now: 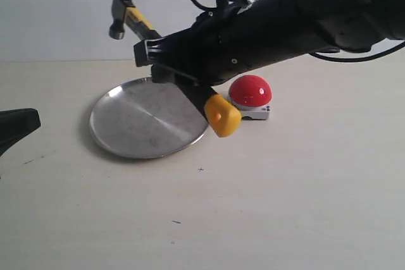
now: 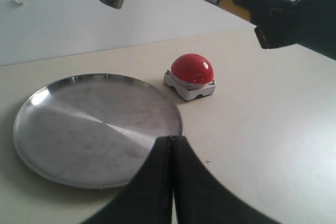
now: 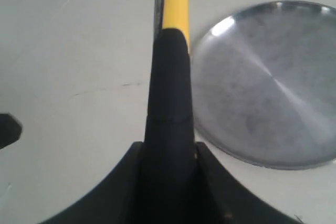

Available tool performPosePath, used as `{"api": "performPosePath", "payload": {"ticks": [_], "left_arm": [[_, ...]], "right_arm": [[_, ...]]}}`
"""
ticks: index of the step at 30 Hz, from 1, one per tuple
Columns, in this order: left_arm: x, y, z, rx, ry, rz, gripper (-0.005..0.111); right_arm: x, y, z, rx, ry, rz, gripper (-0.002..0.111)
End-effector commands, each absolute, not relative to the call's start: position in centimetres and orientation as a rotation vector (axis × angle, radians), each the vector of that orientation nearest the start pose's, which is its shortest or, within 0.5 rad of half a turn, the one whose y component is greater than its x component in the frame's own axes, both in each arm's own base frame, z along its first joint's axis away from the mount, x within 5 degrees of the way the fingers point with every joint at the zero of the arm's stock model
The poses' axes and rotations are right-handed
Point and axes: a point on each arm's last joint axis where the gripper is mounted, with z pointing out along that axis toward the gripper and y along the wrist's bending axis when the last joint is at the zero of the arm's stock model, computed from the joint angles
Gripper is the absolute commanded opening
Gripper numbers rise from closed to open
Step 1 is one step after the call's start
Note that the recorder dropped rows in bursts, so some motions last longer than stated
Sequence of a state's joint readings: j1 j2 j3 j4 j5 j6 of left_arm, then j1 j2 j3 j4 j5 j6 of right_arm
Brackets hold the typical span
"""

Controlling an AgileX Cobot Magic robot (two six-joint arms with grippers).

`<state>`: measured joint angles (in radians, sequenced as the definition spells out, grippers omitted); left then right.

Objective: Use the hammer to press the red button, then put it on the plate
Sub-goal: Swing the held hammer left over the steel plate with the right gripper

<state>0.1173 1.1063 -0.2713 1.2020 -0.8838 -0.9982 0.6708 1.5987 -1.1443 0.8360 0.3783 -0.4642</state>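
My right gripper (image 1: 166, 62) is shut on the black handle of the hammer (image 1: 130, 6) and holds it in the air, tilted. The dark steel head is up at the back left and the yellow end (image 1: 223, 117) hangs low over the plate's right rim. The silver plate (image 1: 136, 128) lies below with nothing on it. The red button (image 1: 250, 90) sits just right of the plate, apart from the hammer. In the right wrist view the fingers (image 3: 206, 162) clamp the handle (image 3: 169, 82) beside the plate (image 3: 273, 82). My left gripper (image 2: 172, 139) is shut and holds nothing, near the plate (image 2: 79, 124).
The pale tabletop (image 1: 285, 200) stretches around the plate and button. A white wall (image 1: 57, 11) stands behind. My left gripper (image 1: 16, 128) hangs still above the table at the far left edge. The right arm (image 1: 304, 17) reaches in from the upper right, above the button (image 2: 192, 69).
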Motion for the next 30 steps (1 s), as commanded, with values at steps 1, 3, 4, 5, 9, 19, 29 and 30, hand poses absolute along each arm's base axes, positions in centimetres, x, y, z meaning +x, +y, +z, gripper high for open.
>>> {"api": "performPosePath", "payload": {"ticks": [1,3,4,5,9,19,29,30], "left_arm": [[17.2,-4.5,21.7,0.451,1.791,-0.663,0.000],[17.2,-4.5,21.7,0.451,1.791,-0.663,0.000],[17.2,-4.5,21.7,0.451,1.791,-0.663,0.000],[17.2,-4.5,21.7,0.451,1.791,-0.663,0.000],[17.2,-4.5,21.7,0.451,1.791,-0.663,0.000],[17.2,-4.5,21.7,0.451,1.791,-0.663,0.000],[17.2,-4.5,21.7,0.451,1.791,-0.663,0.000],[17.2,-4.5,21.7,0.451,1.791,-0.663,0.000]], "right_arm": [[26.3,25.2,30.8,-0.643,2.033,0.968,0.000],[26.3,25.4,31.0,-0.629,1.964,1.027,0.000],[26.2,25.5,31.0,-0.607,1.927,1.067,0.000],[26.0,25.6,30.7,-0.647,1.885,1.078,0.000],[26.4,26.2,28.6,-0.686,1.930,1.086,0.000],[29.5,26.1,23.0,-0.510,2.143,0.829,0.000],[29.1,26.1,22.9,-0.527,2.143,0.839,0.000],[29.0,26.1,22.8,-0.530,2.147,0.842,0.000]]}}
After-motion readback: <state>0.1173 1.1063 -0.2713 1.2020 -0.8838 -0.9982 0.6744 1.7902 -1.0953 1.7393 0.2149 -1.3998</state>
